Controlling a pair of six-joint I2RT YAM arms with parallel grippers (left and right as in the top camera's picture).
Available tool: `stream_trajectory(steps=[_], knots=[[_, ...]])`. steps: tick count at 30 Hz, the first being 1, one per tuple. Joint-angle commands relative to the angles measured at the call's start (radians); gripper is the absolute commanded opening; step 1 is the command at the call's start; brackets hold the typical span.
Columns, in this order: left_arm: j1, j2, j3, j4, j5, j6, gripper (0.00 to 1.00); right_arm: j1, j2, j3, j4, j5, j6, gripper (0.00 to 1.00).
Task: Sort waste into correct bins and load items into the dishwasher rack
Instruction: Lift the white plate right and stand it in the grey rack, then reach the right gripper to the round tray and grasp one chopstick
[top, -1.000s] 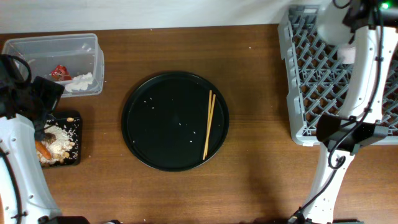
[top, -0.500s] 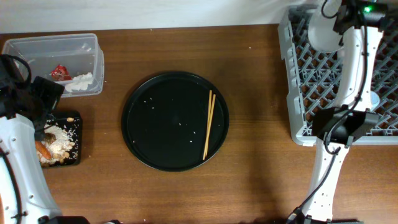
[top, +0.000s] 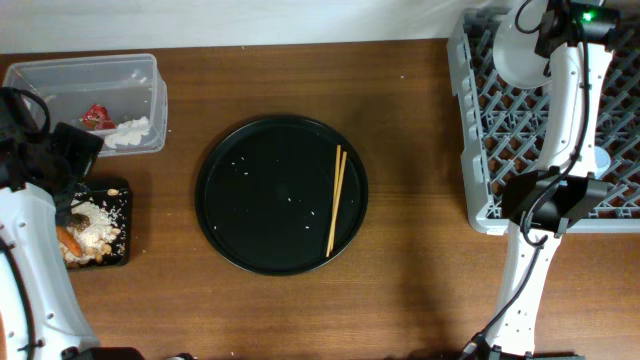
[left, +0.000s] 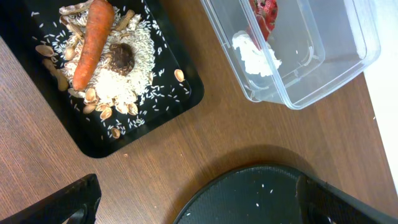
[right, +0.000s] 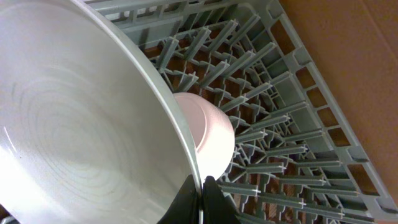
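My right gripper (right: 200, 194) is shut on the rim of the wide pale plate (right: 81, 124) and holds it tilted over the far left part of the grey dishwasher rack (top: 500, 120). The pinkish-white bowl (right: 210, 138) sits in the rack (right: 286, 93) just behind the plate. Two chopsticks (top: 336, 200) lie on the round black tray (top: 260, 200). My left gripper (left: 199, 205) is open and empty, above the table between the black rectangular tray (left: 168, 106) and the round tray. That tray holds rice (left: 124, 81), a carrot (left: 93, 40) and a brown lump (left: 121, 57).
The clear tub (top: 60, 80) at the far left holds the red wrapper (top: 97, 117) and the white tissue (top: 128, 132). A few rice grains dot the round tray. A small pale cup-like thing (top: 598, 160) stands in the rack beside the right arm.
My right gripper has carried the plate toward the rack's far left corner, mostly in the first half second. The left arm has not moved.
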Motion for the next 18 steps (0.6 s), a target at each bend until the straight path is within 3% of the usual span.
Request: stream_trajectory(steps=[1, 9, 18], knots=[[0.002, 0.002, -0.003, -0.001, -0.014, -0.009, 0.99, -0.003, -0.007, -0.004, 0.005, 0.029, 0.003, 0.04], [0.002, 0.001, -0.003, -0.001, -0.014, -0.009, 0.99, 0.000, -0.008, -0.004, 0.005, 0.128, 0.008, 0.04], [0.002, 0.002, -0.003, -0.001, -0.014, -0.009, 0.99, 0.053, -0.008, -0.004, -0.009, 0.060, 0.008, 0.07]])
